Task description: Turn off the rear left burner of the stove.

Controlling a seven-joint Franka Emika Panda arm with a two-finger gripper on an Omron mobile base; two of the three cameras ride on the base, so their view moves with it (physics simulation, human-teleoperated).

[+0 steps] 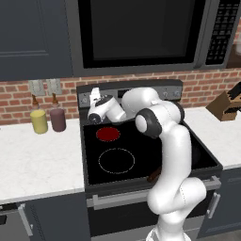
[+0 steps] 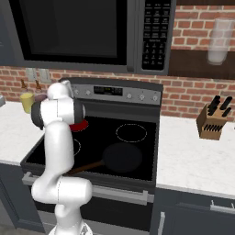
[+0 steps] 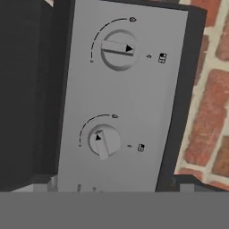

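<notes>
Pincer (image 1: 95,100) spread wide, holding nothing; the small grey round knob (image 3: 103,141) probably turns stiffly, best pinched across its raised ridge.

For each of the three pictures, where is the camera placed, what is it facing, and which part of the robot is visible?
Left base view: behind the arm's left, facing the stove; arm rises lower right, glowing rear left burner ahead.
Right base view: behind the arm's right, facing the same stove; arm lower left, skillet nearer.
Hand view: on the hand, close to the control panel, two knobs ahead.
Shared: both base views show stove, burner, microwave.
</notes>
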